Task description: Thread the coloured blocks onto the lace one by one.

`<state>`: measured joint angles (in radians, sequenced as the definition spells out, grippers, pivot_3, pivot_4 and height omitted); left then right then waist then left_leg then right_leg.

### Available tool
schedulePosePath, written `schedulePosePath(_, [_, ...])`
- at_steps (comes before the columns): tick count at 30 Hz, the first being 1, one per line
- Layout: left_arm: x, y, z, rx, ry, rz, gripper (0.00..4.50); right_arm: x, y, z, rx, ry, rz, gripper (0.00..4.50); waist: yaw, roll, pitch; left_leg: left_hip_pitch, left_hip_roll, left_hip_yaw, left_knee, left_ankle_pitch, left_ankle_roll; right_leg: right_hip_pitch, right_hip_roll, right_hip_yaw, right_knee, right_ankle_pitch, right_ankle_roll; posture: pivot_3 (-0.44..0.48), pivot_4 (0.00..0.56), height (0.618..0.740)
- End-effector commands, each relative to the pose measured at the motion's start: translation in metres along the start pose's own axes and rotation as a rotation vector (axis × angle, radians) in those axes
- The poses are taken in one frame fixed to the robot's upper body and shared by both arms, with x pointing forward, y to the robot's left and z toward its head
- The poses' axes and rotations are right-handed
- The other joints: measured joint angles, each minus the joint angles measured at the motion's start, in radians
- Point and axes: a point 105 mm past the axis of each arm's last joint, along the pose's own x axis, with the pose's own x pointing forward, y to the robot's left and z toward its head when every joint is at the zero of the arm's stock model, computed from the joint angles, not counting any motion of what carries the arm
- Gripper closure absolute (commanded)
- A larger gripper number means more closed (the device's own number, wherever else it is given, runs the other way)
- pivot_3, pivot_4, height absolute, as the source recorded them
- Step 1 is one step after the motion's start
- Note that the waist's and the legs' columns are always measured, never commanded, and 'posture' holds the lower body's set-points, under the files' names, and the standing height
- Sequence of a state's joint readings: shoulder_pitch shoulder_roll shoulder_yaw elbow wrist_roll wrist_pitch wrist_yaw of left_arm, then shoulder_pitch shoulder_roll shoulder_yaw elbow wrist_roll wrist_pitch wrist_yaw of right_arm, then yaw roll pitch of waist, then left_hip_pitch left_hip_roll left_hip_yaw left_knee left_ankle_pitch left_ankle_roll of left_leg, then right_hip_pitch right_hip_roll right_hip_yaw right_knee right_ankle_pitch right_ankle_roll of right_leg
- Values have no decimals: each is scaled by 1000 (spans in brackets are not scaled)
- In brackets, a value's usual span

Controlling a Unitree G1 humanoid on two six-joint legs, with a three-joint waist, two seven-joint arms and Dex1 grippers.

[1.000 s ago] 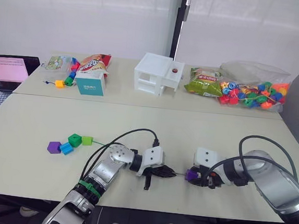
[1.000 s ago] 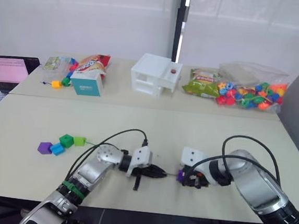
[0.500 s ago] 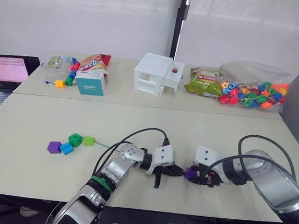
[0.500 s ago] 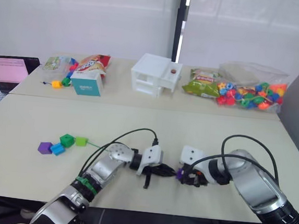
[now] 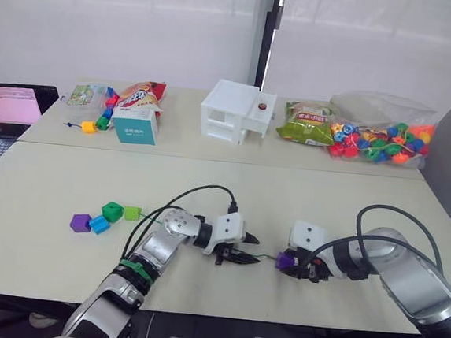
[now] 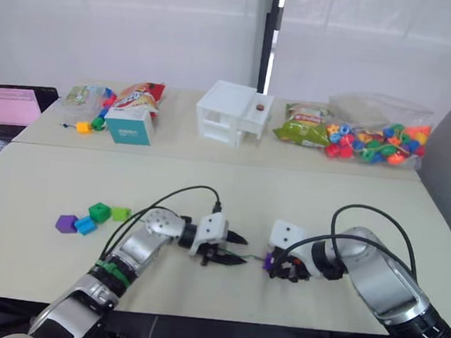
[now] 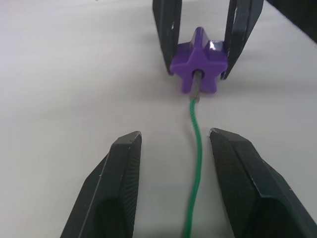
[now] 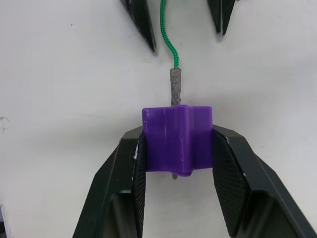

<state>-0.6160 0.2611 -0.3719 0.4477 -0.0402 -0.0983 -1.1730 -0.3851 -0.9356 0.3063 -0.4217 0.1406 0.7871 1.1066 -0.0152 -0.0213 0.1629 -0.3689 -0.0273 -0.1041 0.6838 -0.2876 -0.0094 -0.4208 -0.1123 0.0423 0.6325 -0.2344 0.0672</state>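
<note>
My right gripper (image 8: 177, 135) is shut on a purple block (image 8: 177, 138), held low over the table near the front edge (image 5: 286, 261). The bright-green lace (image 7: 195, 148) runs across the table to it. Its stiff silvery tip (image 8: 176, 85) is pushed into the block's hole, and a bit pokes out the other side. My left gripper (image 5: 247, 248) is open just left of the block, with the lace lying between its fingers untouched. Further left sit a purple (image 5: 81, 222), a blue (image 5: 98, 224), a dark green (image 5: 112, 210) and a light green block (image 5: 131, 213).
Along the back of the table stand a laptop (image 5: 10, 107), a bead chain with a yellow end (image 5: 95, 122), a teal box (image 5: 136, 126), a white drawer cabinet (image 5: 237, 112), a green snack bag (image 5: 304, 127) and a clear bag of beads (image 5: 378, 135).
My left gripper carried the lace tip rightward into the purple block, then opened, let go and drew back a little to the left. The right gripper has stayed in place.
</note>
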Motion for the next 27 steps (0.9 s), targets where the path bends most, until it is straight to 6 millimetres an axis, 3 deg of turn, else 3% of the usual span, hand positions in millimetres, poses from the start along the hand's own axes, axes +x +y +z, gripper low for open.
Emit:
schedulePosePath(1, [-4,1,7,43,-16,-1,2178,4,6,5,-14,-18,25,3142,0,0,0,0,0,0,0,0,0,0,0,0,0,0,0,0,150,740])
schedulePosePath(4, [-2,-2,6,31,-16,-23,2178,5,6,6,-15,-24,25,3142,-2,0,0,0,0,0,0,0,0,0,0,0,0,0,0,0,150,740])
schedulePosePath(12, [2,-5,10,7,-41,-52,4491,5,6,9,-20,-29,19,3142,-2,0,0,0,0,0,0,0,0,0,0,0,0,0,0,0,150,740])
schedulePosePath(27, [31,-6,24,44,-65,-105,4500,6,10,13,-24,-36,24,3142,0,0,0,0,0,0,0,0,0,0,0,0,0,0,0,0,150,740])
